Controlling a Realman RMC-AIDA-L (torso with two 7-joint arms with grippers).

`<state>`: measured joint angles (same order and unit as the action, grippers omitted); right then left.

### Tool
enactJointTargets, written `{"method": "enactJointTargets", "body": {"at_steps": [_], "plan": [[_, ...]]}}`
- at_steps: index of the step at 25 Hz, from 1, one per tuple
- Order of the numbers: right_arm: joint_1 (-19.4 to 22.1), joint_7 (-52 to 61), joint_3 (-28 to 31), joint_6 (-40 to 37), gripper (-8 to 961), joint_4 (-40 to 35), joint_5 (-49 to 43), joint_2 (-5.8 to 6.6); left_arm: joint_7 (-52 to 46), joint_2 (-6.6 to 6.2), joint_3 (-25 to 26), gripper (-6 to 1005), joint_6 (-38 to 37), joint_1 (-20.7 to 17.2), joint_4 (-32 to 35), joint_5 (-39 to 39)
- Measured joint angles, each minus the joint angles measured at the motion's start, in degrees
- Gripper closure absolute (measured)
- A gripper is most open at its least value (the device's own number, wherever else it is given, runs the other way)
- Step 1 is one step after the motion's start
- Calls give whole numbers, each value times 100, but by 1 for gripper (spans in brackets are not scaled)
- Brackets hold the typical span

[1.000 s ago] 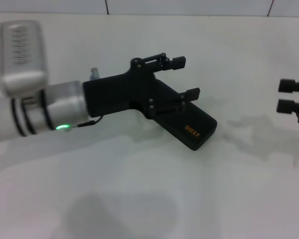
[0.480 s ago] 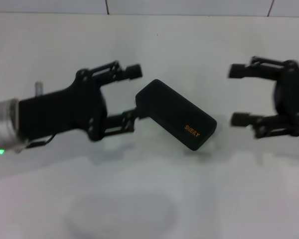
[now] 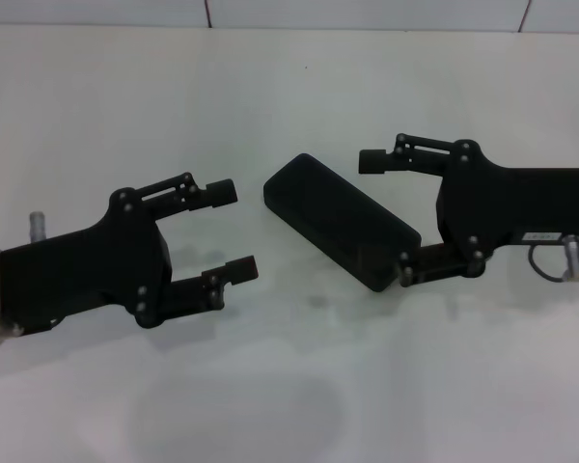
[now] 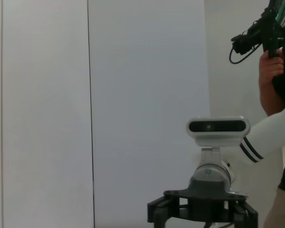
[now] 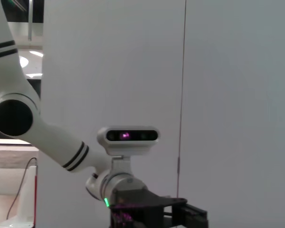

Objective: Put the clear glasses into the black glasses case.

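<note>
The black glasses case (image 3: pixel 333 217) lies shut and slantwise on the white table (image 3: pixel 289 96) in the head view. To its left, a short gap away, my left gripper (image 3: pixel 234 231) stands open and holds nothing. My right gripper (image 3: pixel 386 217) reaches in from the right, open, with its jaws high above the table. One finger (image 3: pixel 407 273) is high over the case's near corner. The clear glasses are out of view in every frame.
The left wrist view looks across at the right arm's wrist camera (image 4: pixel 217 126), with a person (image 4: pixel 275 71) standing behind it. The right wrist view shows the left arm's wrist camera (image 5: pixel 127 135) and its white arm (image 5: pixel 33 123).
My left gripper has drawn back to the left, off the case. My right gripper has come in from the right edge and now hovers high over the case's right end.
</note>
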<state>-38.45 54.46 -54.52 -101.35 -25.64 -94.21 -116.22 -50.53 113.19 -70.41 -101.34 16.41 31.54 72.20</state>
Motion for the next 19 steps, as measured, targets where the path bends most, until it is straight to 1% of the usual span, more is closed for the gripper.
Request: {"method": "enactJointTargets", "body": {"at_steps": [3, 8, 15, 19], "plan": [[-37, -130, -104, 130, 65, 108, 63, 0, 13, -31, 1, 266, -1, -21, 8, 39], [-68, -429, -567, 189, 66, 286, 389, 2, 15, -74, 2, 266, -4, -39, 10, 97], [-91, -733, -1323, 469, 65, 468, 1077, 4, 154, -59, 29, 266, -8, -99, 10, 180], [-65, -749, -1432, 539, 65, 467, 1195, 5, 157, -29, 80, 266, -9, -113, 10, 213]]}}
